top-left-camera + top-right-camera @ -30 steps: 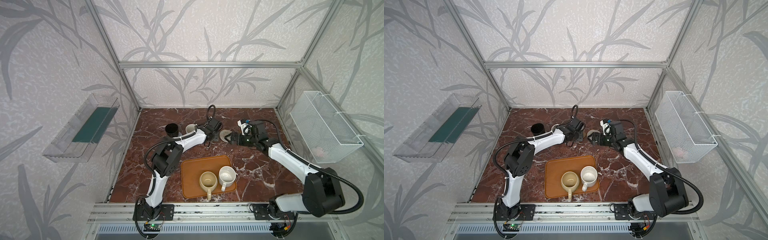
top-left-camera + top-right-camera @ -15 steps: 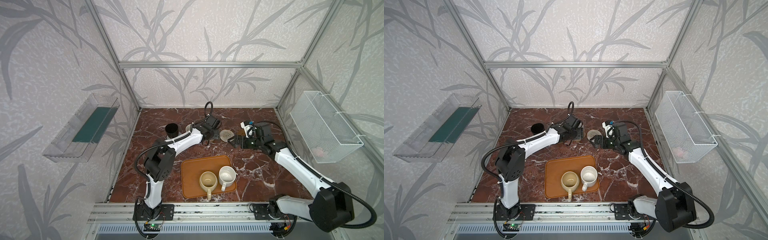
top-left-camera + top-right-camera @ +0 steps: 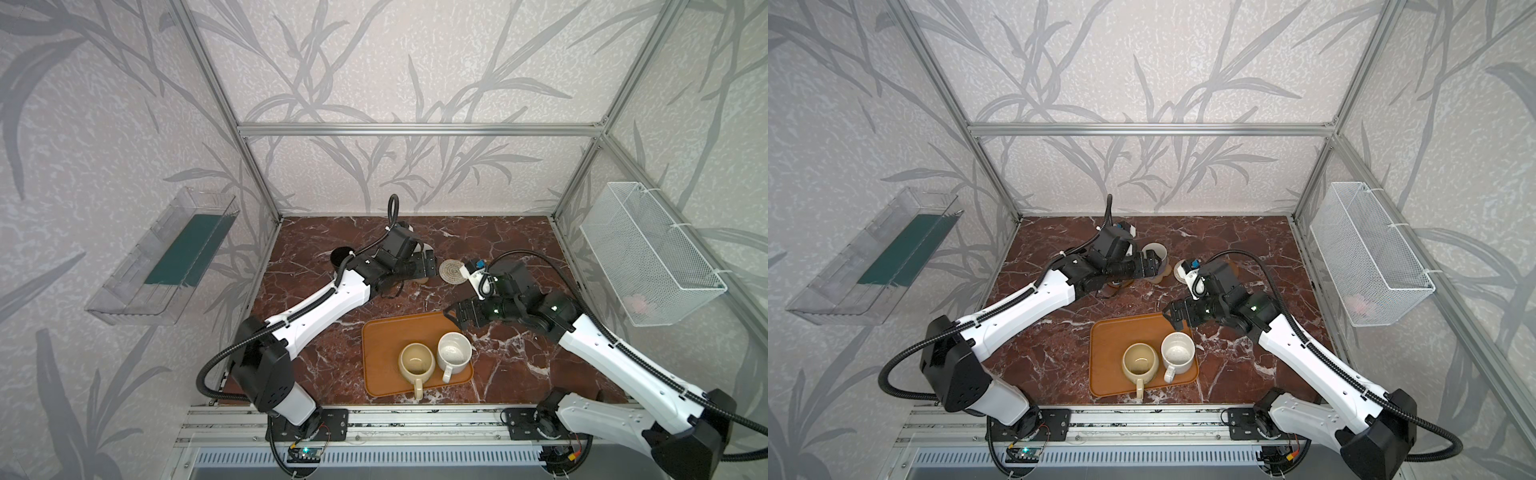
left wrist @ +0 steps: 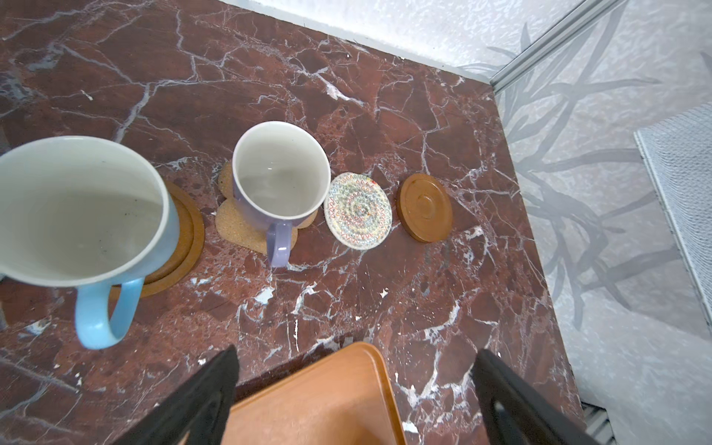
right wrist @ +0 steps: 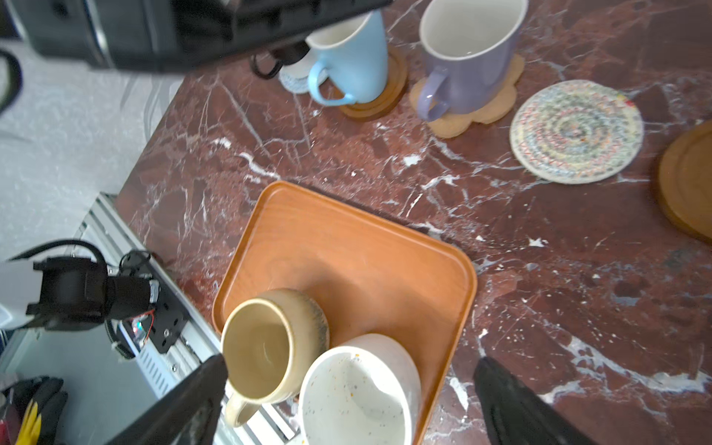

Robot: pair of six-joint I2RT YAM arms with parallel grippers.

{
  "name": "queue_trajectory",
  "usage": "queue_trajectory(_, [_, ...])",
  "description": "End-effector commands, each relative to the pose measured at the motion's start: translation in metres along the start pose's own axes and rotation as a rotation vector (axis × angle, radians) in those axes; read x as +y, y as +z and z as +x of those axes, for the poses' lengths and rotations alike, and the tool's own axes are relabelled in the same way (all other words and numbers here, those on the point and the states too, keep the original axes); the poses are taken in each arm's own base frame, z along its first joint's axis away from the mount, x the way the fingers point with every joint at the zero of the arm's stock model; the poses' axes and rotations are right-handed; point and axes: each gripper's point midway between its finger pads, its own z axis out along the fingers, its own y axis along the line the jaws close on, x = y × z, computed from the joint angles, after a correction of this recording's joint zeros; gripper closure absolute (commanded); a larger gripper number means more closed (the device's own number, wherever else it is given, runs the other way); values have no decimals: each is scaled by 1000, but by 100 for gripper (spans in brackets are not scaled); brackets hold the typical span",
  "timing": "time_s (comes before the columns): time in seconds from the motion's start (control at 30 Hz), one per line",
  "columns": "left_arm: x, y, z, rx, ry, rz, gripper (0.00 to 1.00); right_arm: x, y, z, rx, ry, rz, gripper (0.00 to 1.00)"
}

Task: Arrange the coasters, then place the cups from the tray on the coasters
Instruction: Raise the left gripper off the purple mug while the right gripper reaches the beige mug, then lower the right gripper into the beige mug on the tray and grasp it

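Sitting low in the middle of both top views, the tray [image 3: 386, 345] is a flat, orange-brown, wood-grained slab with rounded corners and a low rim. Two mugs stand touching on its near half. One is a squat tan-yellow mug [image 3: 417, 361] with a darker mottled wall. The other is a white mug [image 3: 454, 352], finely speckled inside.

Over the tray's far right corner hangs the right gripper [image 3: 451, 315]. Its black fingers [image 5: 501, 397] are spread wide, with nothing between them.

Beyond, across the middle of the frame, the coasters lie in a row on the red-brown marbled tabletop [image 4: 346, 308]. At one end is a smooth brown wooden disc [image 4: 424, 208] with turned rings, bare. Just beside it lies a round cream woven mat [image 4: 358, 210] stitched in coloured zigzags, also bare. Next, a tan cork flower shape [image 4: 235, 227] carries the lavender mug [image 4: 281, 173], which is white inside. A second wooden disc [image 4: 185, 239] sits under the glossy light blue mug [image 4: 77, 208].

The left gripper [image 3: 432, 266] hangs near the lavender mug, fingers wide apart and empty.

At the upper left of the tabletop stands a black mug [image 3: 340, 255]. What lies under it cannot be told.
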Motion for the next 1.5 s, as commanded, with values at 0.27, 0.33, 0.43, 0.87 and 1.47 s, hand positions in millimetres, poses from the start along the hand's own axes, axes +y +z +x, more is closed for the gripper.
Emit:
queue_trajectory(0.27, [40,-59,48,121,-94,24,3,49,7,56,95,-147,92,3])
queue_trajectory(0.33, [45,-67,56,136,-98,18,3,59,12,66,118,-175,92,6])
queue_trajectory(0.43, [54,-74,69,166,-116,1,3,67,23,82,166,-180,89,11])
queue_trajectory(0.87, [90,-70,117,222,-230,-52,5,107,55,121,249,-187,-5,32])
queue_trajectory(1.47, [121,-70,136,229,-277,-122,7,95,91,151,376,-189,177,52])
